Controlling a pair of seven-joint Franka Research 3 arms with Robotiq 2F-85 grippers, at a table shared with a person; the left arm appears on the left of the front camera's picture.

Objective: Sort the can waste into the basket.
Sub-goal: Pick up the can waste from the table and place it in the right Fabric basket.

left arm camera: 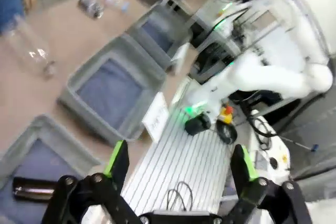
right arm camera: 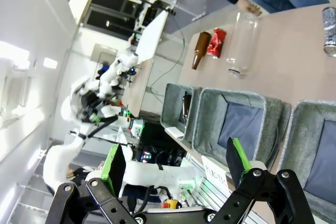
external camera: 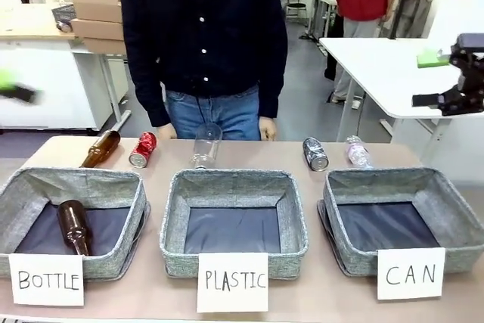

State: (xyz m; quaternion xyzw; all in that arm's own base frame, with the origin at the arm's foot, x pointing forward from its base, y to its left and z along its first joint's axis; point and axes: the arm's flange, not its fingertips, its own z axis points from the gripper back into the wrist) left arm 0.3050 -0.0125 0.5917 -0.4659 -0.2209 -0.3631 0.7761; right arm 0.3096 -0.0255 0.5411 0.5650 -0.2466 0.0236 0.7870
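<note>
Pre-grasp: L gripper (left arm camera: 179, 153) & R gripper (right arm camera: 176, 153) both hanging spread, empty.
Red can (external camera: 142, 149) lying behind BOTTLE basket (external camera: 76, 179), black can (external camera: 315, 153) just behind CAN basket (external camera: 378, 179); next prob. R gripper reaching down, straddling black can.
</note>
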